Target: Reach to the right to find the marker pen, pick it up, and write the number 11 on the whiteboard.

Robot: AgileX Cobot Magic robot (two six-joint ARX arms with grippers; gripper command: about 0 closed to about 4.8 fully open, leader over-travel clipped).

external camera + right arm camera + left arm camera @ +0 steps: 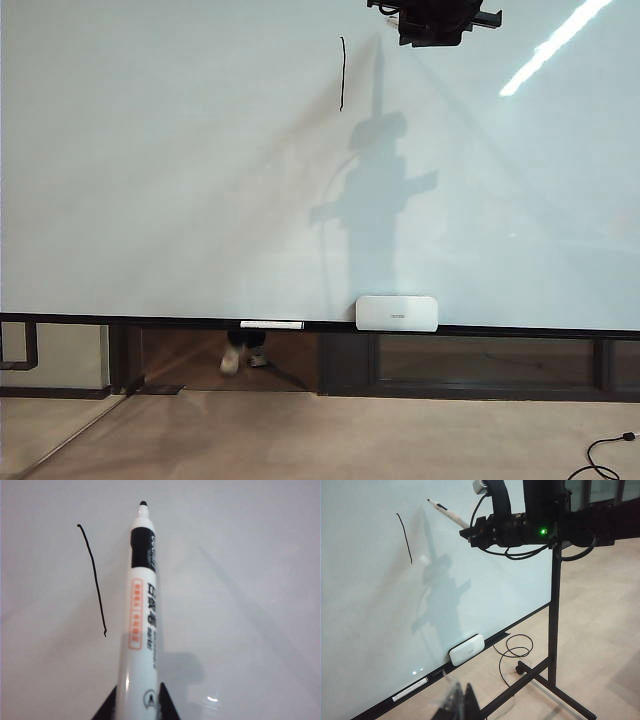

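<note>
Right wrist view, close on the whiteboard [260, 580]: the right gripper [136, 707] pinches a white-barrelled marker pen [141, 615] between its two dark fingers [107, 710], the jaws narrowed onto the pen's lower barrel. The pen's black band and small black tip point at the glossy board, just beside a single thin black stroke [95, 580] that runs near-vertically and ends in a slight hook. Whether the tip touches the surface cannot be told from this angle. Only one stroke of the number 11 stands on the board.

Seen from the left wrist view, the same arm reaches in at board height, its black gripper body showing a green light [542, 531], the marker pen [447, 514] angled up toward the whiteboard [370, 620] and well clear of the stroke [404, 537]. A white rounded eraser box [466, 649] sits on the dark ledge [520, 622] at the board's lower edge, with a slim white label strip stuck farther along it. A black cable [512, 652] coils on the floor by the stand. The left gripper [457, 702] shows only as a dark sliver at the frame's edge, its fingers too little seen to judge.

Exterior view: the right gripper [432, 20] hangs at the top edge, right of the stroke [342, 73], its shadow falling down the whiteboard [150, 180] toward the eraser box [397, 313].
</note>
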